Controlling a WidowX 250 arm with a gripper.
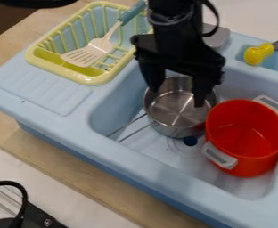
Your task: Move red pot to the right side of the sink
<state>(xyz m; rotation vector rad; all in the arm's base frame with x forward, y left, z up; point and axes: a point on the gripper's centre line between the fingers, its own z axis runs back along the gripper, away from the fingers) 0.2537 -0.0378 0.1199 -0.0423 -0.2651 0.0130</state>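
The black gripper [176, 92] hangs open over a steel pot [174, 109] in the sink, its two fingers spread apart with nothing held between them. The red pot [247, 138] stands upright in the right part of the blue sink [114, 104], its grey-white handles at the upper right and lower left. It is right of the gripper and close beside the steel pot, whose wire handle points to the lower left. The gripper covers part of the steel pot's rim.
A yellow dish rack [87, 79] with a white spatula [89, 52] stands at the upper left. Behind the sink is a yellow toy piece [257, 54]. The sink's front wall runs below both pots, and a black cable [22, 196] lies at the lower left.
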